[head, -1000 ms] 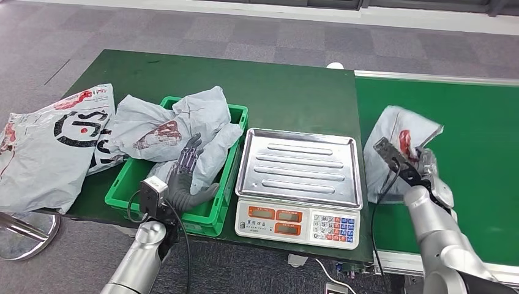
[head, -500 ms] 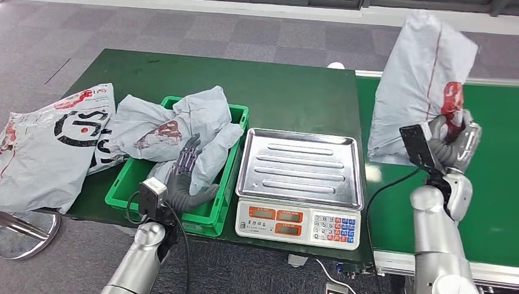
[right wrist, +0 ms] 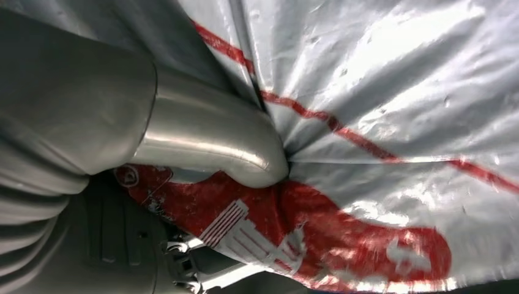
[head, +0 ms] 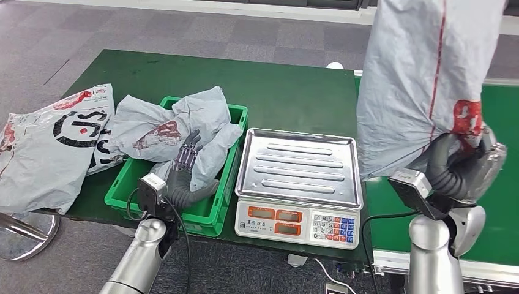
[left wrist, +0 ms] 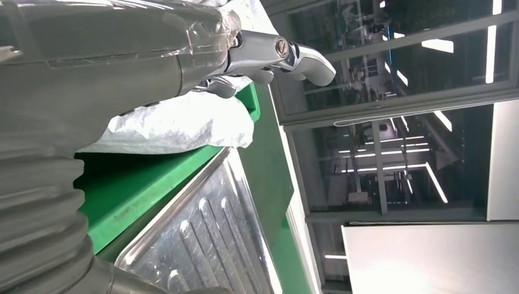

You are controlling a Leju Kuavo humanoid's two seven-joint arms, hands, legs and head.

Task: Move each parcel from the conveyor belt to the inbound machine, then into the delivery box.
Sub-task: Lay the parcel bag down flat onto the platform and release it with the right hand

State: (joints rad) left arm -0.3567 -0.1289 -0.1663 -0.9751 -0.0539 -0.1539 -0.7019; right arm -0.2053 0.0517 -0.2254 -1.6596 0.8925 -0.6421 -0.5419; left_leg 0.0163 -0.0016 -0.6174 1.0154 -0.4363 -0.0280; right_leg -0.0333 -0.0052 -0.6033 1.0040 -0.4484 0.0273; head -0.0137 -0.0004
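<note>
Right hand point(head: 460, 165) grips grey parcel point(head: 425, 79) at lower end; long axis near vertical, extending up from hand, above conveyor belt point(head: 502, 184). Left hand point(head: 183, 174) empty, fingers extended, over green crate point(head: 125, 190). Green table point(head: 287, 92), grey carpet floor.

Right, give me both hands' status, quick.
Left hand: open, holding nothing, fingers spread over the green plastic crate.
Right hand: closed on the grey plastic mailer parcel, lifted high.
</note>
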